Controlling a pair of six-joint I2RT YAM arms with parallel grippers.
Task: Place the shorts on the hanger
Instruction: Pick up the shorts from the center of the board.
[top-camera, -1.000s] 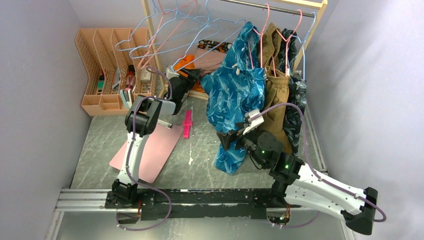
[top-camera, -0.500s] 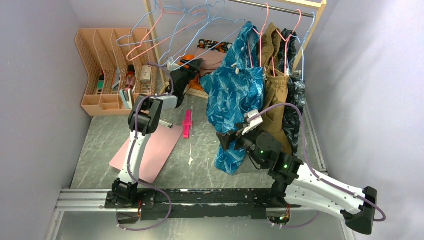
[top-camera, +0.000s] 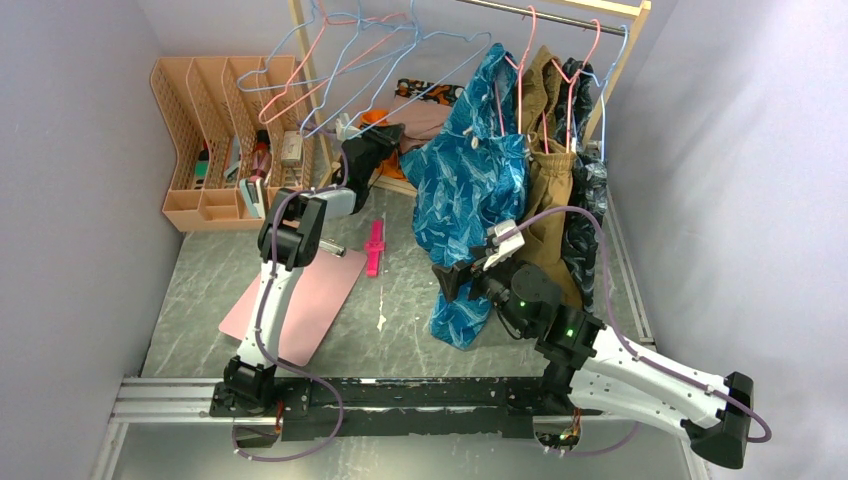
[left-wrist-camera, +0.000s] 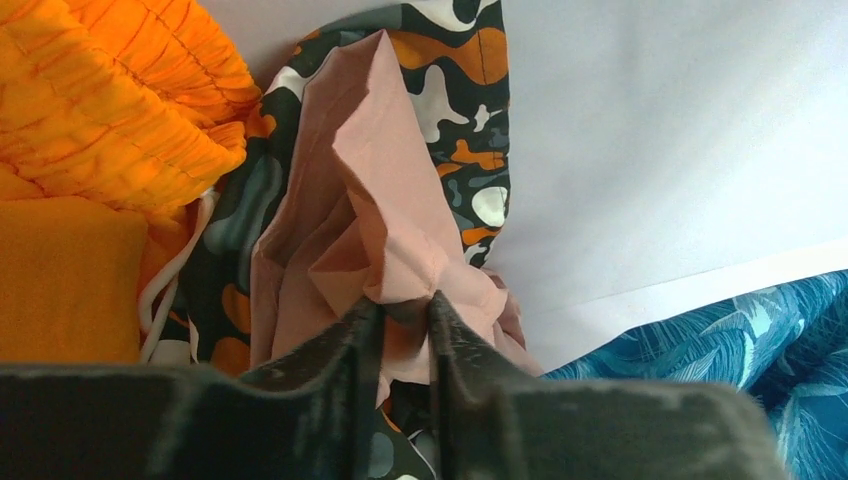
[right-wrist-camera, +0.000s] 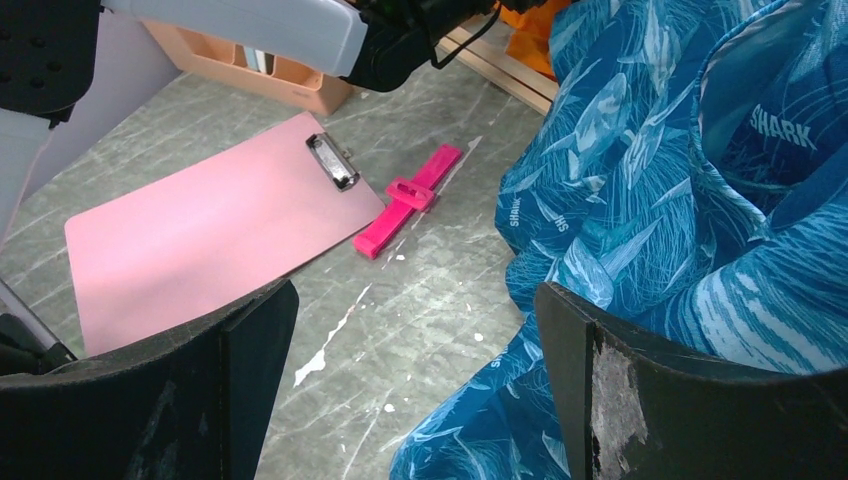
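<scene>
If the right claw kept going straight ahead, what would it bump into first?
Probably the grey table, just short of the bright pink clip. The right gripper is open and empty; the blue garment hangs beside it. Depth is unclear.

A: What is closing this space in?

B: Plain pale lilac-grey walls (top-camera: 70, 200) are rising on the left, right and far sides, and soft, even light is falling across them.

A: And below?

B: A grey marbled stone-look floor (top-camera: 400, 330) is stretching from near to far, with white flecks showing. A light wooden clothes rack (top-camera: 308, 70) with a round metal rail (top-camera: 505, 10) is standing at the far side. A peach slotted plastic file organiser (top-camera: 200, 100) is sitting far left, and a silver aluminium track (top-camera: 160, 398) is running along the near edge.
</scene>
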